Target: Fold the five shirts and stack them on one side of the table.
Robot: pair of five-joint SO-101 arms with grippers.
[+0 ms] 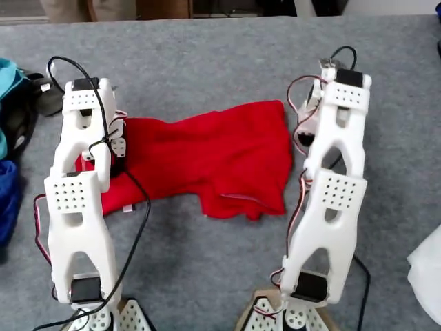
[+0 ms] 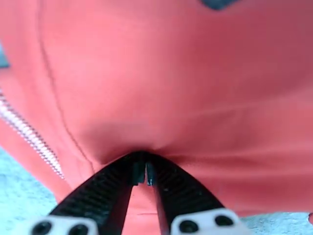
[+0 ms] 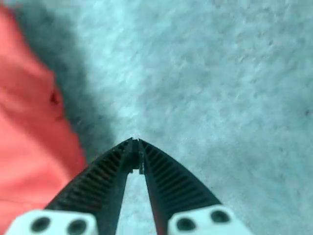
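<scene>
**On the grey table, one red shirt lies between two arms**

Along the left edge of the table point(image 1: 227, 62), a heap of teal, dark and blue clothes point(image 1: 8, 131) is seen, well apart from the right arm point(image 1: 331, 200) and just beside the left arm point(image 1: 76, 200). At the right edge a white cloth-like thing point(image 1: 427, 265) is cut off by the frame; what it is cannot be told. A black cable point(image 1: 138, 227) trails from the left arm down across the lower left corner of the red shirt point(image 1: 207, 155).

The red shirt is spread out, rumpled, in the middle of the table. Its long axis runs across the table from one arm to the other. The broader end lies toward the right arm, and the narrower end is partly covered by the left arm. Which end is the collar cannot be told. A pale toothed strip point(image 2: 29, 132) is seen on the cloth in the left wrist view.

The left jaws are brought together at their tips on the red shirt, with the cloth puckered where they meet. The right jaws are closed on nothing, tips touching, over bare table just beside the shirt's edge.
</scene>
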